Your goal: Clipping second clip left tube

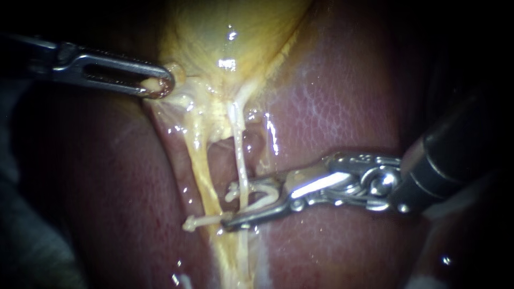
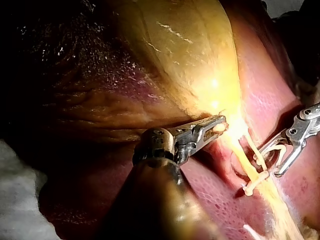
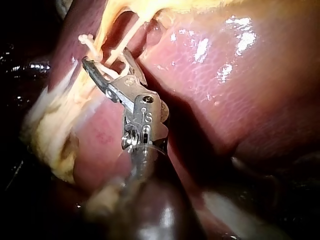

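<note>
My left instrument [image 1: 158, 86] comes in from the upper left, its slotted jaws shut on the tissue where the yellow gallbladder [image 1: 225, 32] narrows. Two strands run down from there: a wide yellow tube [image 1: 202, 171] and, to its right, a thin pale tube [image 1: 242, 160]. A white clip [image 1: 202, 220] lies across the yellow tube. My right instrument [image 1: 249, 205] holds an open white clip [image 1: 262, 194] between its spread jaws, which straddle the thin pale tube. Its lower jaw tip touches the placed clip. The left wrist view shows both instruments [image 2: 217, 125] [image 2: 267, 162].
Glossy red-brown liver [image 1: 332, 96] lies on both sides of the tubes and under my right instrument's shaft [image 1: 444, 160]. In the right wrist view the liver [image 3: 210, 75] bulges beside the jaws [image 3: 105, 56]. The edges of the field are dark.
</note>
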Robot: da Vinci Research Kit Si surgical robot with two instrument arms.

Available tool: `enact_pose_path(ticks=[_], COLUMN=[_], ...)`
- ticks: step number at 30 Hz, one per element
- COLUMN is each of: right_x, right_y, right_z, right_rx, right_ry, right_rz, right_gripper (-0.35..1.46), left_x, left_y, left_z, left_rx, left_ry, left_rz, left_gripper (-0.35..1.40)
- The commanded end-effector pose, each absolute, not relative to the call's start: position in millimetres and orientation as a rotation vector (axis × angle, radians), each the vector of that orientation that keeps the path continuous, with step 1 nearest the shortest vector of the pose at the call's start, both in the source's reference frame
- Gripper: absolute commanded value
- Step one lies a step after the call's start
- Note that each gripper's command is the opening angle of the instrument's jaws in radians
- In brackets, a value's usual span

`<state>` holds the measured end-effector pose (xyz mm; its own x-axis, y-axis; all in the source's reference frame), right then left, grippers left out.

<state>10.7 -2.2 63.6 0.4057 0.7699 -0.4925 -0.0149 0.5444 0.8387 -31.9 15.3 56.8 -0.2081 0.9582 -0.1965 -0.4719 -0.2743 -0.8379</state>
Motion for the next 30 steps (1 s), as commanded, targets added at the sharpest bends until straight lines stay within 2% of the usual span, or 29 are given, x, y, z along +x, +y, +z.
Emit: enact_pose_path(ticks=[1, 21, 30], right_x=[10.3, 7.3, 6.0], right_y=[-2.1, -1.4, -0.1], right_z=[63.8, 64.1, 64.2], right_rx=[0.87, 0.857, 0.805], right_ry=[1.04, 1.029, 1.012], right_rz=[0.581, 0.585, 0.588], right_gripper=[0.5, 0.5, 0.5], left_x=[-31.9, -31.8, -31.8], left_y=[15.3, 15.3, 15.3], left_z=[56.8, 56.7, 56.7], left_rx=[-0.9, -0.9, -0.9], left_ry=[-0.786, -0.787, -0.787], left_rz=[1.701, 1.702, 1.702], left_gripper=[-0.35, -0.35, -0.35])
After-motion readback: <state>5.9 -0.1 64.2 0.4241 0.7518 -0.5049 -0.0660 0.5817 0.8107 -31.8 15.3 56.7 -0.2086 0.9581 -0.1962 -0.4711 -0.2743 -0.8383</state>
